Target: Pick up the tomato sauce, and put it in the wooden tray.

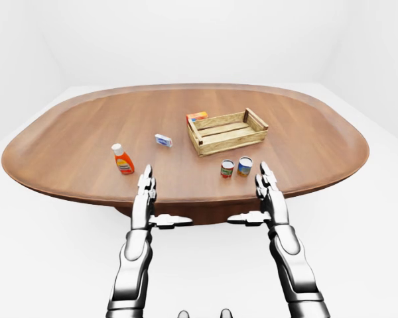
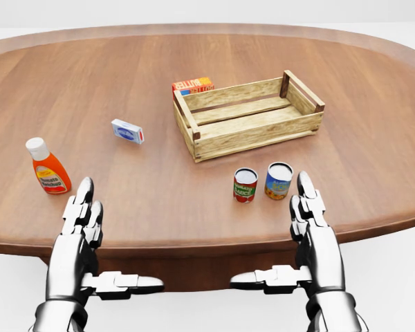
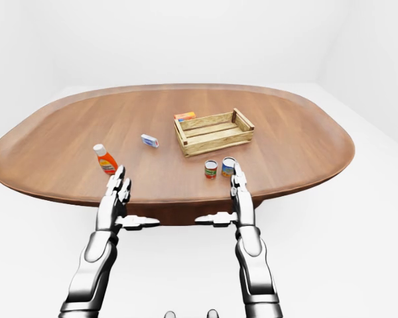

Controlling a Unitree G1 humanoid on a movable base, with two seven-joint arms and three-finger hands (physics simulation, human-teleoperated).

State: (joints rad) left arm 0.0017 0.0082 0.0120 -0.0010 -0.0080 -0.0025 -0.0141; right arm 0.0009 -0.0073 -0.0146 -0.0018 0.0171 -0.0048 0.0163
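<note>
Tomato sauce can (image 2: pixel 245 185) stands untouched at lower centre, wooden tray (image 2: pixel 194 133) empty above it, both our hands' fingers (image 2: pixel 306 197) open, so everything remains.

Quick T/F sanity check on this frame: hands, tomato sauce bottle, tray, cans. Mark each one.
1. The wooden tray holds nothing. True.
2. The left hand is shut on the tomato sauce bottle. False: the hand is open and apart from the bottle, which stands upright on the table just up and left of it in the head view.
3. Two cans stand side by side below the tray in the head view. True.
4. The right hand holds a can. False: it is open and holds nothing.
5. The small blue and white box lies inside the tray. False: it lies on the table, left of the tray.
</note>
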